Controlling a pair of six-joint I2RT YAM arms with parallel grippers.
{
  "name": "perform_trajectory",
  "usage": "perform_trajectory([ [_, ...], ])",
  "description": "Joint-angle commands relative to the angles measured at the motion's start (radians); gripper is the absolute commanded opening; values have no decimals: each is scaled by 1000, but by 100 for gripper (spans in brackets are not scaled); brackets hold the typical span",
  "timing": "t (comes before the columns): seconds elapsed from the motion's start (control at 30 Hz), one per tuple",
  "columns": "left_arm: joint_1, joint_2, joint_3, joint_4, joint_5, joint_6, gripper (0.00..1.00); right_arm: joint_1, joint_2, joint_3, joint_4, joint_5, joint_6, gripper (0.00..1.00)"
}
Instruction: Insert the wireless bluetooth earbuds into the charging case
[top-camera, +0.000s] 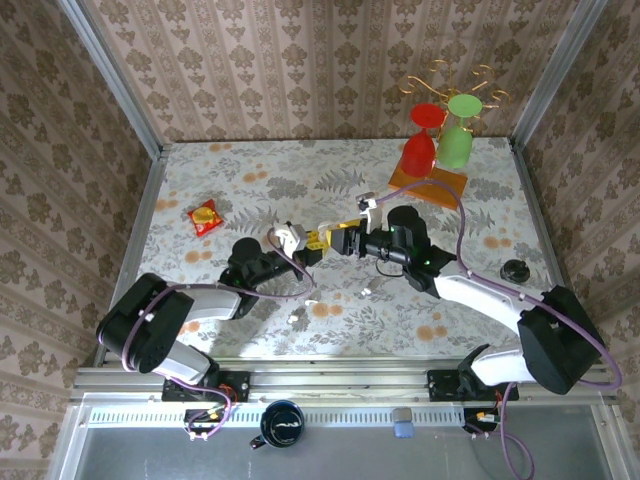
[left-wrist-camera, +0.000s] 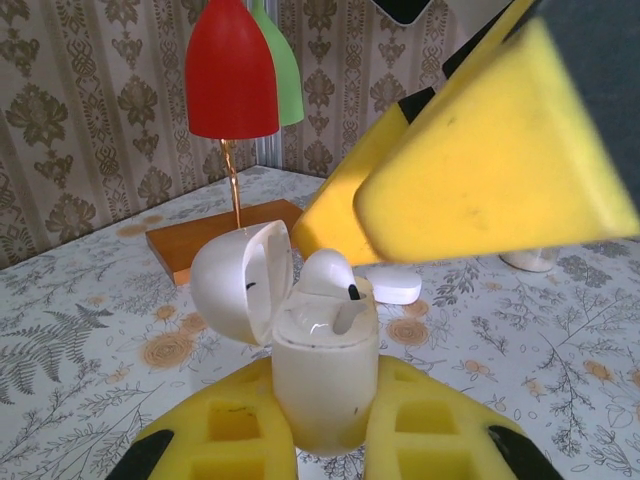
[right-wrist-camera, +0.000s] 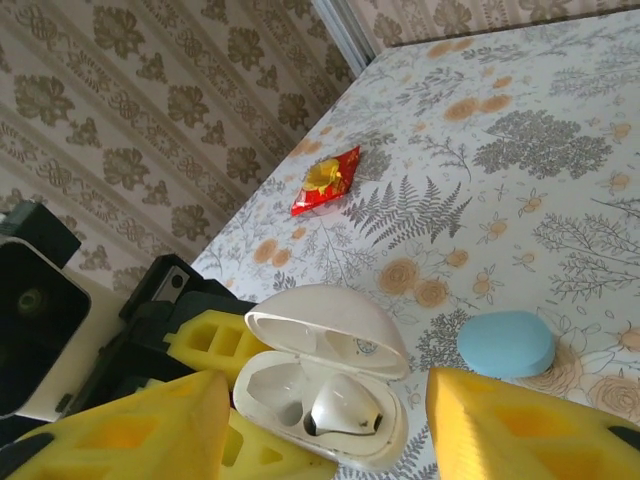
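The left gripper (left-wrist-camera: 325, 425) is clamped on the charging case (left-wrist-camera: 325, 380), its yellow fingers (left-wrist-camera: 230, 435) pressing the lower body from both sides and holding it upright above the table (top-camera: 260, 180). In the top view, this gripper (top-camera: 297, 240) sits near the middle of the table, nose to nose with the right gripper (top-camera: 330, 240).

The right gripper (right-wrist-camera: 330, 420) has its jaws apart. Its two yellow fingers (right-wrist-camera: 130, 430) stand either side of the case without touching it, and nothing is held between them. From the left wrist, these fingers (left-wrist-camera: 480, 150) hang just above and beside the case's open top.

The case's hinged lid (left-wrist-camera: 240, 285) is flipped back. One of the wireless bluetooth earbuds (left-wrist-camera: 328, 275) sits in the mouth of the case, tilted, with its rounded head standing proud of the rim. The right wrist view places that earbud (right-wrist-camera: 345, 405) in the well on the right side of the case (right-wrist-camera: 330, 400).

A light-blue rounded case (right-wrist-camera: 507, 343) lies on the table just beyond. Farther off toward the wall is a red snack packet (right-wrist-camera: 325, 180). Behind the held case, a flat white rounded object (left-wrist-camera: 392, 288) rests on the table. Past it, a wooden base (left-wrist-camera: 210, 240) carries a stem with a red glass (left-wrist-camera: 230, 70) and a green glass (left-wrist-camera: 285, 60) hung upside down. In the top view, a small white speck (top-camera: 297, 318) lies on the table beside the left arm, too small to name.
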Motion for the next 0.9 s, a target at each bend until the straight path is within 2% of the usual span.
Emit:
perform_trajectory([
  [0.0,18,-14,2,41,-8,10,0,-6,-44,-35,5,36,-4,61],
  [0.17,113,-45,-34,58,-1,-29,0,-10,-49,-60,-22,58,23,64],
  [0.27,170,-97,-60,54,0,-56,0,-2,-11,0,-198,49,4,67],
  [0.43,266,-202,-80,-48,-24,-29,0,56,107,134,-474,39,-79,65],
  [0.53,318,-259,-93,-117,-55,-6,0,107,211,257,-674,50,-180,65],
  [0.67,402,-319,-115,-192,-66,-13,0,165,399,497,-1025,107,-275,65],
  [0.87,524,-377,-170,-226,-81,-90,0,282,612,753,-1272,236,-375,65],
])
